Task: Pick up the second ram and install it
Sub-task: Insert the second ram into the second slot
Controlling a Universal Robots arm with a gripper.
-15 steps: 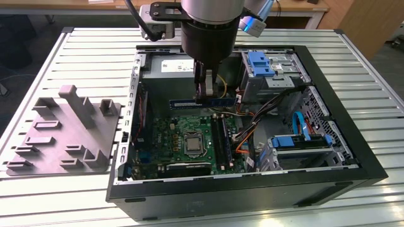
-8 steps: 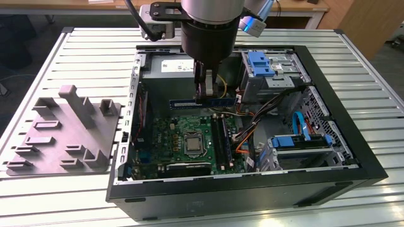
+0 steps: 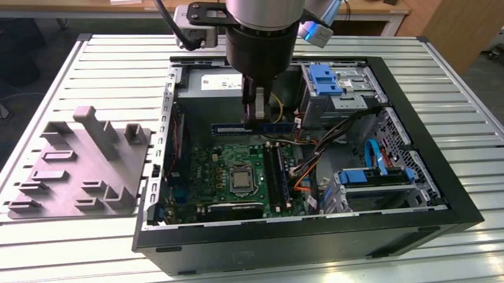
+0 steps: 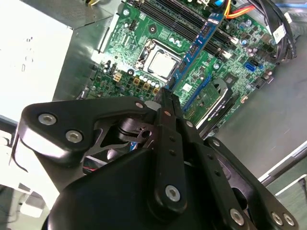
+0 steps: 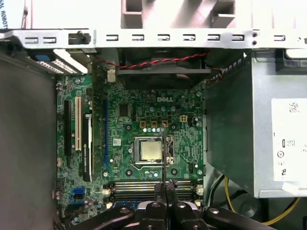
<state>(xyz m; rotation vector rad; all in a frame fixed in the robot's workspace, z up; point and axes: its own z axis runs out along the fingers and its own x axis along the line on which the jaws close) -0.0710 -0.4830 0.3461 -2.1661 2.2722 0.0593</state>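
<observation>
While it hangs above the motherboard, the second ram is clamped mid-length between the fingers.

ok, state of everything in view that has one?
Long thin green-blue ram strip: gripped, held above the green motherboard, not in a slot.
End effector: shut on the ram strip.
Black tower computer case: lying on its side, side panel off.
Silver square processor: in its socket, uncovered.
</observation>
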